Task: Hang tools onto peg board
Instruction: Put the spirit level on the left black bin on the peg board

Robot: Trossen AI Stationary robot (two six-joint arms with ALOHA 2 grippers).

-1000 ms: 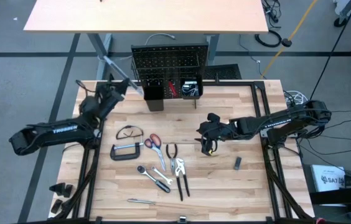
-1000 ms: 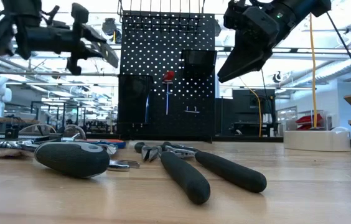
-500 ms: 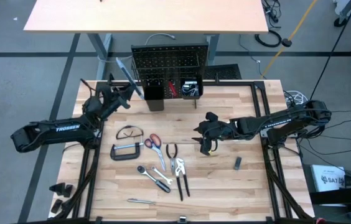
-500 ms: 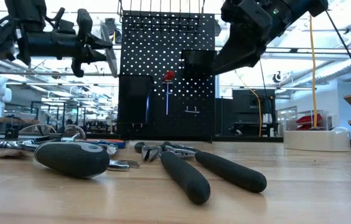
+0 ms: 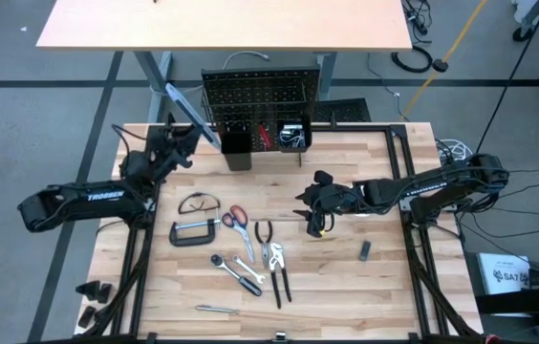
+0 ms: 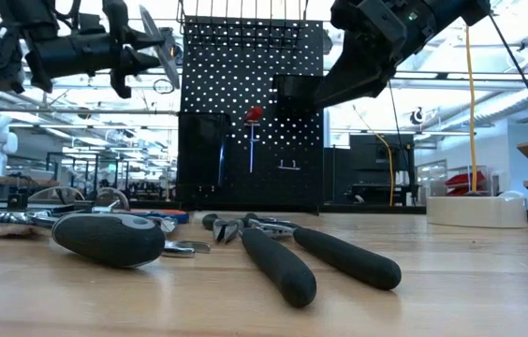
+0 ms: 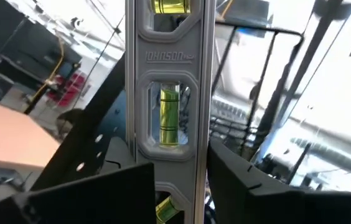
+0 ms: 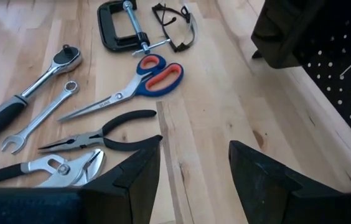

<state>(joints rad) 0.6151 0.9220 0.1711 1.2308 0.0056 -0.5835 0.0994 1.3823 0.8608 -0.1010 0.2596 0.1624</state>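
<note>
Left gripper point(image 5: 176, 143) carried the level point(image 5: 191, 117) aloft just left of the peg board point(image 5: 260, 91), jaws clamped across its flat sides. Looked rigid, long and light, smooth-faced and apt to swivel; better gripped mid-body. Right gripper point(image 5: 313, 205) hovered empty over mid-table, jaws parted. Counted on the table point(image 5: 384, 287): one clamp point(image 5: 193, 232), one glasses point(image 5: 198, 203), one scissors point(image 5: 236, 220), two pliers point(image 5: 272, 256), one ratchet point(image 5: 235, 273).

On the table lie one pair of scissors point(image 5: 236, 219), one C-clamp point(image 5: 194, 232), one pair of safety glasses point(image 5: 199, 203), two pairs of pliers point(image 5: 274, 258), one ratchet wrench point(image 5: 237, 273) and one open-ended spanner point(image 5: 248, 263), while one level point(image 5: 191, 117) is held aloft.
</note>
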